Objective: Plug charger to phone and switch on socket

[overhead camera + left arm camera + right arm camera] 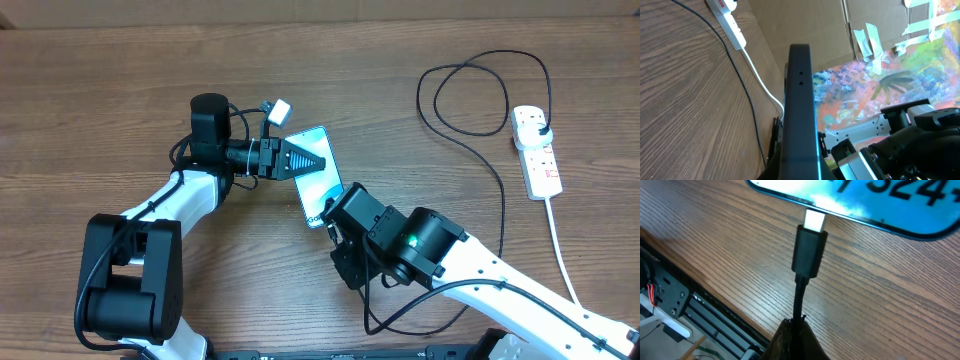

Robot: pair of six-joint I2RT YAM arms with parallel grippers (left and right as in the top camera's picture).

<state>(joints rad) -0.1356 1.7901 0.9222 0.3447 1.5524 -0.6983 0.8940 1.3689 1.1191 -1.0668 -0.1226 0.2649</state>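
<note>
A brown wood-grain table (100, 80) fills the scene, its grain running left to right. Beyond its far edge stands plain cardboard (805, 25), and beside that a sheet painted in pink, blue, green and yellow (920, 65), with pale tape strips (867, 40) stuck at its edge. Along the table's near edge runs a dark metal rail (670, 287), a red wire (651, 294) lying against it

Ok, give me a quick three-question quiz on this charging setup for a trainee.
1. True or false: the charger's metal tip is fully hidden inside the phone.
2. The left claw grips: A) phone, B) charger, C) nothing.
3. Fill in: the charger's black plug sits in the white ___.
Key: 1 false; 2 A; 3 socket.
</note>
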